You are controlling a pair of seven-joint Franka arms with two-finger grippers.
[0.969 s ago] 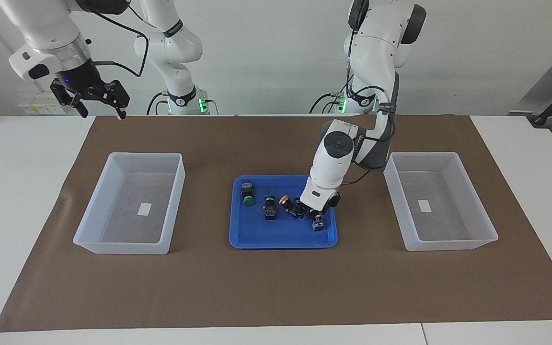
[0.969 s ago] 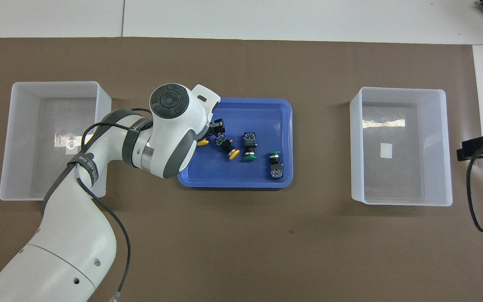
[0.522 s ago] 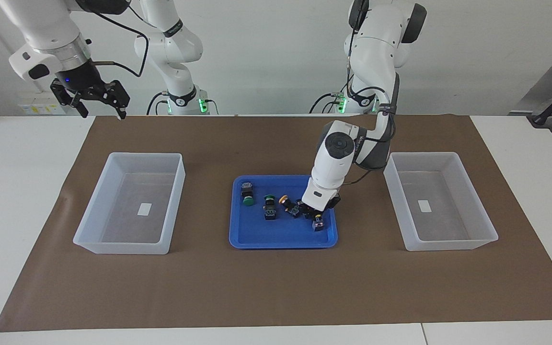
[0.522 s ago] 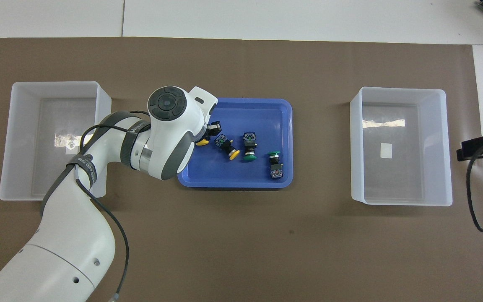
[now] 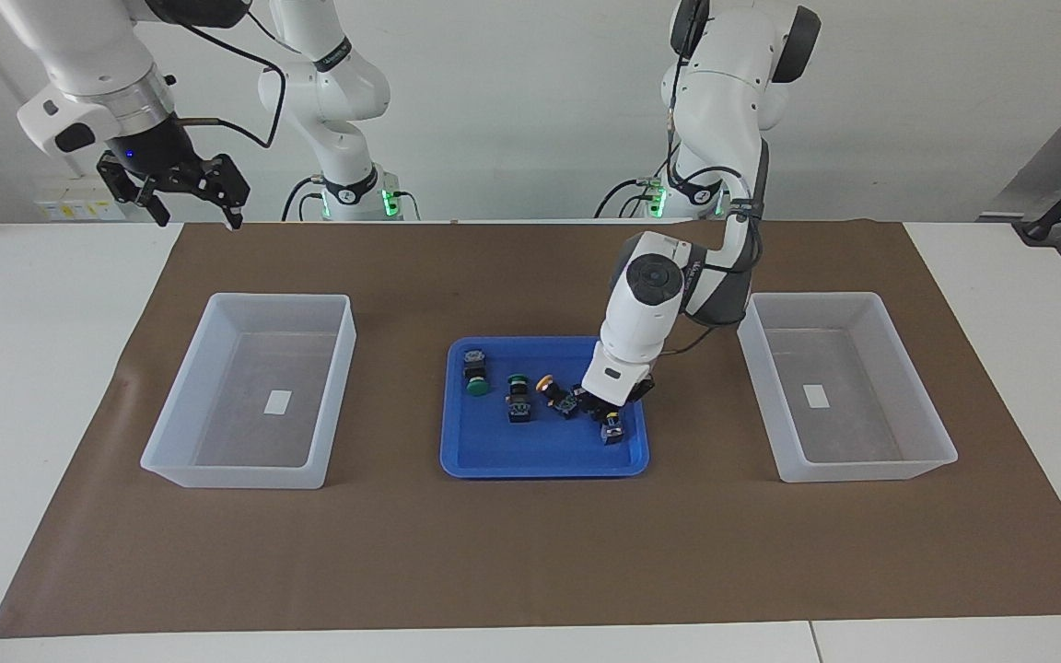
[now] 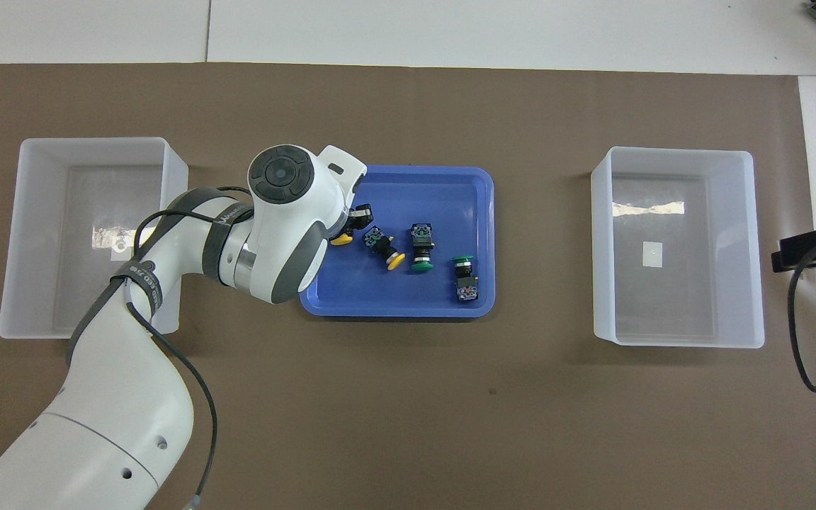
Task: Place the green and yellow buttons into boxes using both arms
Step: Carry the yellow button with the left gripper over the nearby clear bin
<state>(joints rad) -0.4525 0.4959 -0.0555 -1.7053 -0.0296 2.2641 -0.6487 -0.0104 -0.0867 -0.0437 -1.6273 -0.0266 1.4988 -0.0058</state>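
While the right arm waits, the left gripper (image 5: pixel 606 412) is down in the blue tray (image 5: pixel 540 460), clenched on a yellow button (image 5: pixel 612 427).
Grasped button sits at the tray's left-arm end. Other yellow button (image 5: pixel 553 391) lies just beside it, then two green buttons (image 5: pixel 518 398) (image 5: pixel 474 370) toward the right-arm end; all four in the tray. Right gripper (image 5: pixel 190 193) hangs raised with fingers spread, over the table edge at its own end. Two clear boxes (image 5: pixel 254 391) (image 5: pixel 839 387) flank the tray.
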